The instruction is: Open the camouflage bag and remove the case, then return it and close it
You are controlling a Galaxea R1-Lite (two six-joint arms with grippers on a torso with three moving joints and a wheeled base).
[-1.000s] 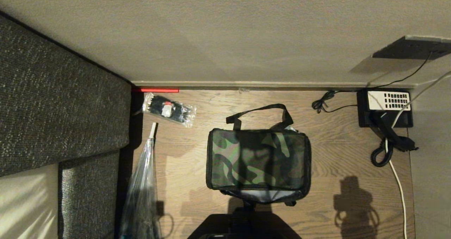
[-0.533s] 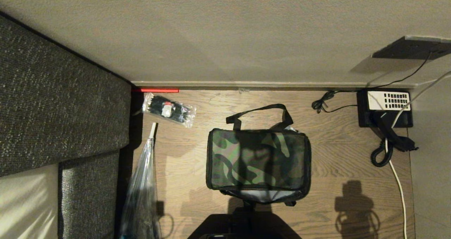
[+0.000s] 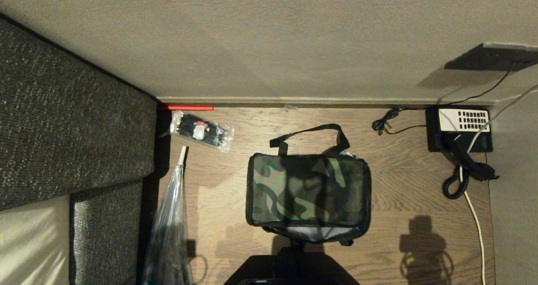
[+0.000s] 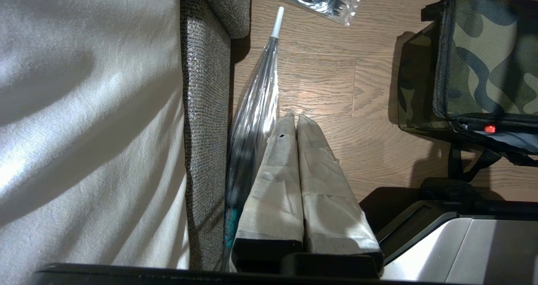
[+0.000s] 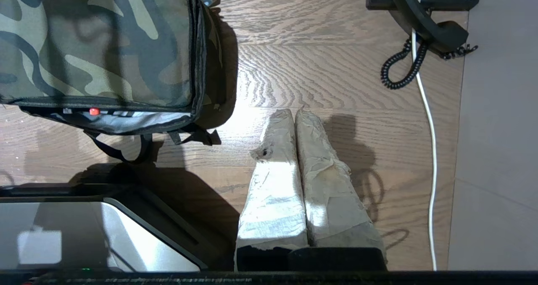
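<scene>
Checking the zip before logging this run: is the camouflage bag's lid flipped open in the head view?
No, the camouflage bag lies with its lid down flat, camouflage top showing and no red lining visible.

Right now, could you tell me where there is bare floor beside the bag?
Bare wood lies between the camouflage bag and the phone, and between bag and umbrella. It is crowded by the packet.

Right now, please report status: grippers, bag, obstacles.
Both grippers shut, empty: left gripper, right gripper, beside the camouflage bag. Bag closed on floor. Nothing on it.
</scene>
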